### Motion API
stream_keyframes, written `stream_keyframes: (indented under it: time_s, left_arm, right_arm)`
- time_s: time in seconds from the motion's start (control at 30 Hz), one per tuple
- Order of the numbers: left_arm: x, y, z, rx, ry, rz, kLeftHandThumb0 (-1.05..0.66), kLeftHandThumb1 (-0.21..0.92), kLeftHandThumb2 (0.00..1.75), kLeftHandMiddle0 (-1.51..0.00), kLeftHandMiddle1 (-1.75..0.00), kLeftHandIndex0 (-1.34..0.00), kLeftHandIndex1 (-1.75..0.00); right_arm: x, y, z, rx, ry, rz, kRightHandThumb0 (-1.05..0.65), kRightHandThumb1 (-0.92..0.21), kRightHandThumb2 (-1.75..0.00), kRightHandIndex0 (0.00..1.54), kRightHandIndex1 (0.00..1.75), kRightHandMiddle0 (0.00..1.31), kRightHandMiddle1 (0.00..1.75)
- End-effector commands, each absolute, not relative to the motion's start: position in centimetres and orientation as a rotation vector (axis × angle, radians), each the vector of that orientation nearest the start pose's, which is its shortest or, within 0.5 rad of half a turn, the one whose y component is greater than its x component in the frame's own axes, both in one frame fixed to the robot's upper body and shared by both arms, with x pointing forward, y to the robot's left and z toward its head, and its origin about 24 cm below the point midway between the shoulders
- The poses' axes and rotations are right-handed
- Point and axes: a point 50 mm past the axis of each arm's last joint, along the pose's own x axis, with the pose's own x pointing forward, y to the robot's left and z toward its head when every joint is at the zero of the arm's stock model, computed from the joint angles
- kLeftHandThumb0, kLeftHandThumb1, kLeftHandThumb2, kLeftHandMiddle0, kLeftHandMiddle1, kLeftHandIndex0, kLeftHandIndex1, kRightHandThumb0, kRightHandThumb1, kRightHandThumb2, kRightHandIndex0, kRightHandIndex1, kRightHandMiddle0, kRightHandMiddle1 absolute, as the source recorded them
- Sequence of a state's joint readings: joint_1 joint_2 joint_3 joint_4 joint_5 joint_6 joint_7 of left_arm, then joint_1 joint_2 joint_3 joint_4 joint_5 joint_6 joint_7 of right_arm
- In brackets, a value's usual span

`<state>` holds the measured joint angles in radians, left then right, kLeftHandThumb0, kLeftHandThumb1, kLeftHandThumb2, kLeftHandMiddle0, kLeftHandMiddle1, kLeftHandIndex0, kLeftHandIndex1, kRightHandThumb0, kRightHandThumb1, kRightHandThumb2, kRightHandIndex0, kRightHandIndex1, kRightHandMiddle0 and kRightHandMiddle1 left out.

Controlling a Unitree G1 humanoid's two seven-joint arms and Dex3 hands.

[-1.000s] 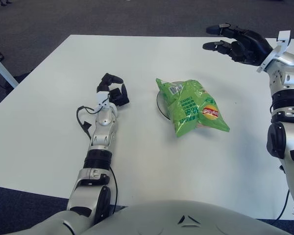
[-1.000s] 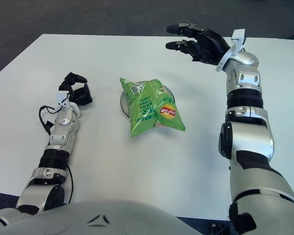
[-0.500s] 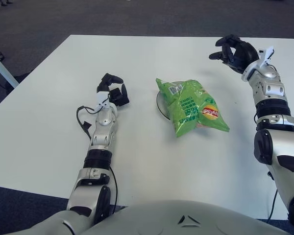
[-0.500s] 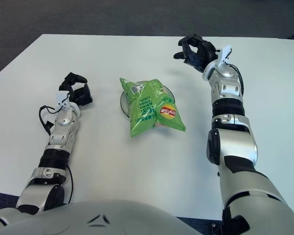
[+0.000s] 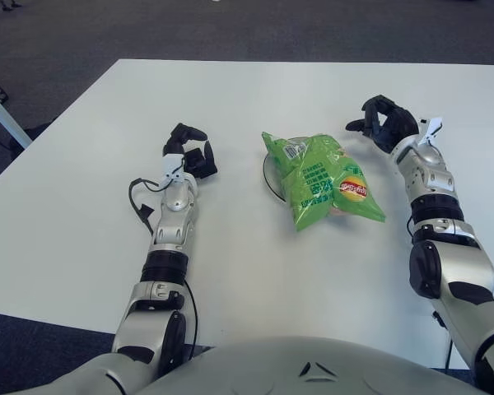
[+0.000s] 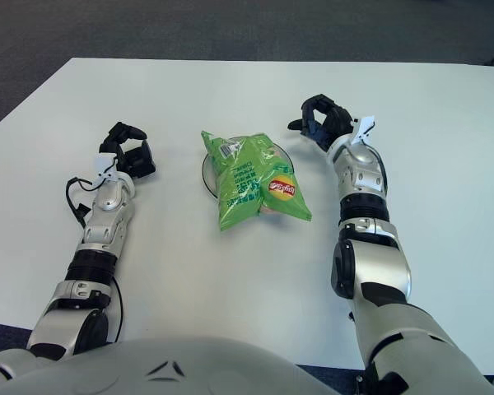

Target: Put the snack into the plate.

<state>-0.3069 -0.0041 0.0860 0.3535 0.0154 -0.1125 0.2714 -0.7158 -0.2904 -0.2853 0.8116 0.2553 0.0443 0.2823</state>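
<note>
While snack [image 5: 328,179] overhangs plate [image 5: 268,171] (rightward), hands flank it.

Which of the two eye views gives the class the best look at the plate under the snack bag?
The right eye view: the plate shows rim at left and upper right of the green snack bag. In the left eye view only a left sliver appears. Both hands are apart from it.

1. Even, bright overhead light is falling across the white table [image 5: 230,247]; it's reading near blown-out w/ little texture.
2. Shadows are staying soft and short, e.g. under the snack bag [image 5: 325,179].
3. Mild glare is showing on the bag's foil.
4. Both views are looking sharp; the dark floor [image 5: 230,25] is reading dim.
</note>
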Motion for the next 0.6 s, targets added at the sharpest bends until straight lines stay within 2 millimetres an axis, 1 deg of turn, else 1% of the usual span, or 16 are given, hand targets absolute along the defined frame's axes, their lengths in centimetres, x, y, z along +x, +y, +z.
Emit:
stream_keyframes:
  time_s: [0.0, 0.2, 0.37, 0.57]
  left_arm:
    - [27.4, 15.5, -0.9, -0.011, 0.179, 0.303, -0.48, 0.32, 1.31, -1.29, -1.75, -0.60, -1.75]
    - [27.4, 15.5, -0.9, -0.010, 0.189, 0.309, -0.48, 0.32, 1.30, -1.29, -1.75, -0.60, -1.75]
    - [27.4, 15.7, -0.9, -0.010, 0.181, 0.303, -0.48, 0.32, 1.31, -1.30, -1.75, -0.61, -1.75]
    - [27.4, 16.0, -0.9, -0.016, 0.173, 0.304, -0.48, 0.31, 1.32, -1.30, -1.75, -0.61, -1.75]
  right_arm:
    - [37.2, -22.9, 8.9, 0.231, 0.052, 0.018, -0.01, -0.07, -1.48, 0.89, 1.38, 0.66, 1.75]
    - [36.7, -22.9, 7.8, 0.242, 0.081, -0.057, -0.01, 0.05, -1.62, 0.98, 1.40, 0.71, 1.75]
    - [35.8, -22.8, 7.0, 0.198, 0.090, -0.129, -0.01, 0.09, -1.67, 1.00, 1.45, 0.71, 1.75]
    - [35.1, -22.6, 6.6, 0.143, 0.101, -0.168, -0.01, 0.12, -1.72, 1.01, 1.49, 0.74, 1.75]
